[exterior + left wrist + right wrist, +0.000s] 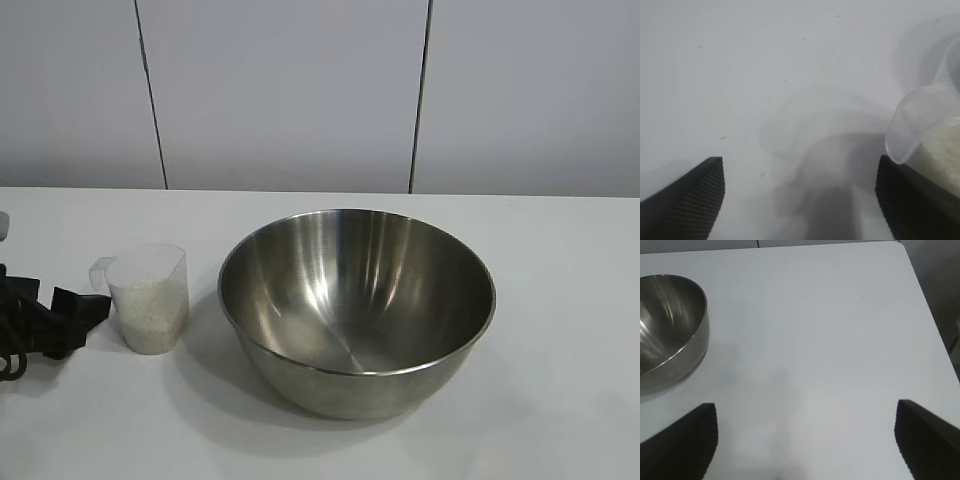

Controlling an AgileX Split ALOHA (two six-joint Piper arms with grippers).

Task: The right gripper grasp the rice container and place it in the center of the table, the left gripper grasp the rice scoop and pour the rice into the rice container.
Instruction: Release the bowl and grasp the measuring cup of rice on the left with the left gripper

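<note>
The rice container [356, 300], a large shiny steel bowl, stands empty near the middle of the white table [565, 390]. The rice scoop [150, 298], a small clear cup about half full of rice [153, 318], stands upright to its left. My left gripper [85, 315] is low at the left edge, just left of the scoop, open and empty. In the left wrist view the gripper [800, 197] holds nothing, and the scoop [920, 125] sits against the outer side of one finger [905, 200]. My right gripper [805, 440] is open over bare table, with the bowl [667, 330] well off to one side.
A grey panelled wall [300, 90] rises behind the table's far edge. The table's corner and edge [910, 270] show in the right wrist view. The right arm is out of the exterior view.
</note>
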